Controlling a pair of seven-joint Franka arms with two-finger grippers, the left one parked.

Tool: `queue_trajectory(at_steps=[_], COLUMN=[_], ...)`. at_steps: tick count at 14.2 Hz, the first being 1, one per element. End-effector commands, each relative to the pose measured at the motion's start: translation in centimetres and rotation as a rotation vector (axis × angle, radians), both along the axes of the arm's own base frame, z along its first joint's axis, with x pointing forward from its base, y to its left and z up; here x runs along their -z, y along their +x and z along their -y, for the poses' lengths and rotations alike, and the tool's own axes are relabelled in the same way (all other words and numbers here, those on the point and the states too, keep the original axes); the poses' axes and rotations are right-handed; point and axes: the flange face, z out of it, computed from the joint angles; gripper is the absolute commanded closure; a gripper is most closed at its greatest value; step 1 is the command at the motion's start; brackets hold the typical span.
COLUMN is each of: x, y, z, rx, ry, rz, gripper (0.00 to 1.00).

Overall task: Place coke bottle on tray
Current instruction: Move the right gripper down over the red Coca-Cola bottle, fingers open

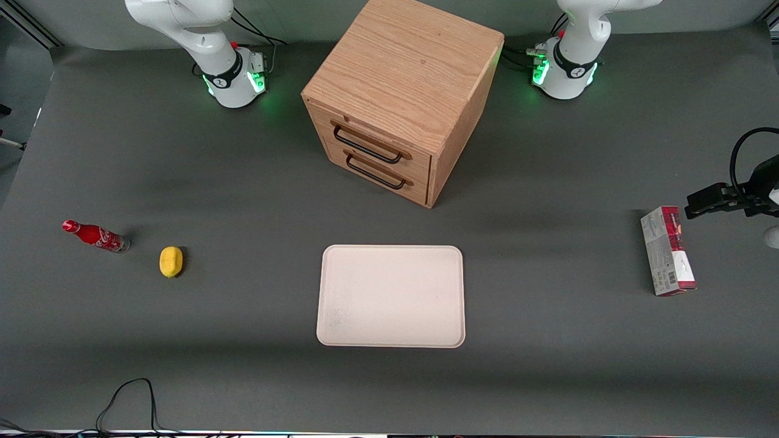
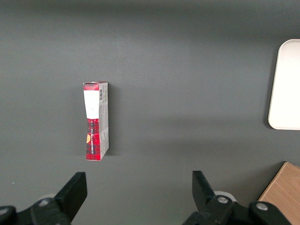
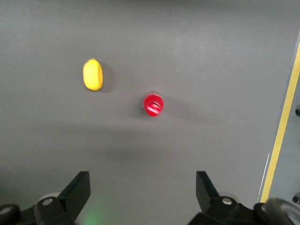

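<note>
The coke bottle (image 1: 95, 236) stands upright on the dark table toward the working arm's end; it is slim and red with white script. In the right wrist view I look down on its red cap (image 3: 152, 104). My gripper (image 3: 141, 179) hangs high above the table, open and empty, well clear of the bottle. It is out of the front view. The cream-white tray (image 1: 391, 296) lies flat and empty at the table's middle, nearer the front camera than the cabinet. Its edge also shows in the left wrist view (image 2: 286, 84).
A yellow lemon (image 1: 171, 261) lies beside the bottle, on the tray's side; it also shows in the right wrist view (image 3: 93, 74). A wooden drawer cabinet (image 1: 401, 97) stands at the middle. A red-and-white carton (image 1: 667, 250) lies toward the parked arm's end. A yellow strip (image 3: 283, 126) marks the table edge.
</note>
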Motion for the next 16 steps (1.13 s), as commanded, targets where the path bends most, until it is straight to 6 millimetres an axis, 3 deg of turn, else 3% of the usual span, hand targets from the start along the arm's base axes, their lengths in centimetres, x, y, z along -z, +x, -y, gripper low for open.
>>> queue_trajectory(at_steps=[1,4,8,10,16], x=[0.6,4.4,12.2,15.1,20.2], y=[-1.5,-3.5,-3.6,-3.3,-1.2], z=[1.1,1.7,1.2,0.9,0.9], rx=[0.002,0.020,0.027,0.037,0.054], ry=[0.025,0.046,0.024,0.028,0.040], rz=[0.029,0.056,0.082,0.071,0.064], gripper=[0.00,0.00,0.00,0.00,0.00])
